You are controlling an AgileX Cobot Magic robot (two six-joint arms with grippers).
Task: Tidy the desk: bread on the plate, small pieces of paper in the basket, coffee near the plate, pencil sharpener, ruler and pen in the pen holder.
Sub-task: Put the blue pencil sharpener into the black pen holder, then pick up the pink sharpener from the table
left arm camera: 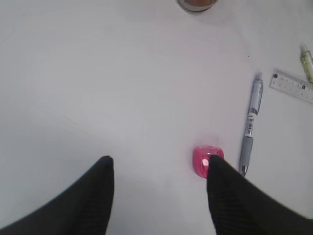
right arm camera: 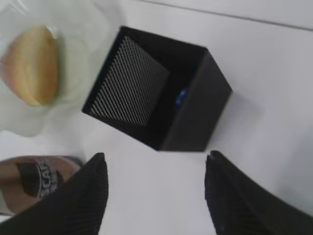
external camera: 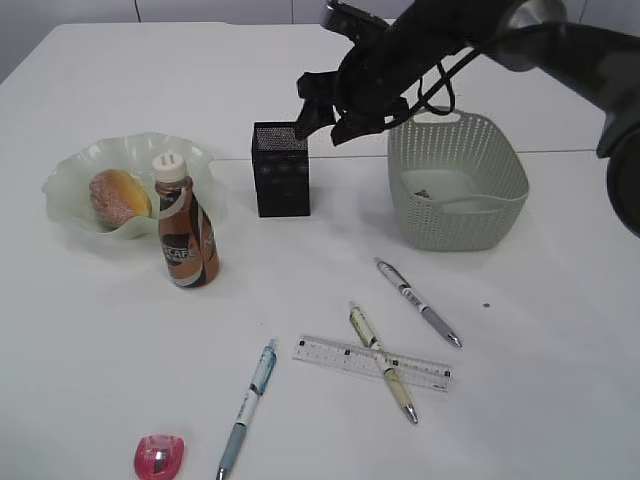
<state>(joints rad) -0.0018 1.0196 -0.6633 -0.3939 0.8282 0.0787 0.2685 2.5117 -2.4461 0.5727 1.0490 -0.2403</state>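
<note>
White desk [external camera: 90, 380] bears the basket [external camera: 455, 190]; bread [external camera: 120, 196] sits on the plate [external camera: 70, 180], coffee [external camera: 186, 225] just beside it, its label reading "SCAF". Right gripper [external camera: 318, 122], jaws wide and empty, hovers above the pen holder [external camera: 281, 170], something blue inside. Next pickup should grasp a pen [external camera: 418, 302] mid-barrel. Left gripper [left arm camera: 159, 169] gapes empty over the pink sharpener [left arm camera: 205, 160]

A lab-style test bench: a bare white tabletop [external camera: 560, 330] against plain pale wall panels, with a black robot arm [external camera: 560, 45] reaching over staged desk items.
</note>
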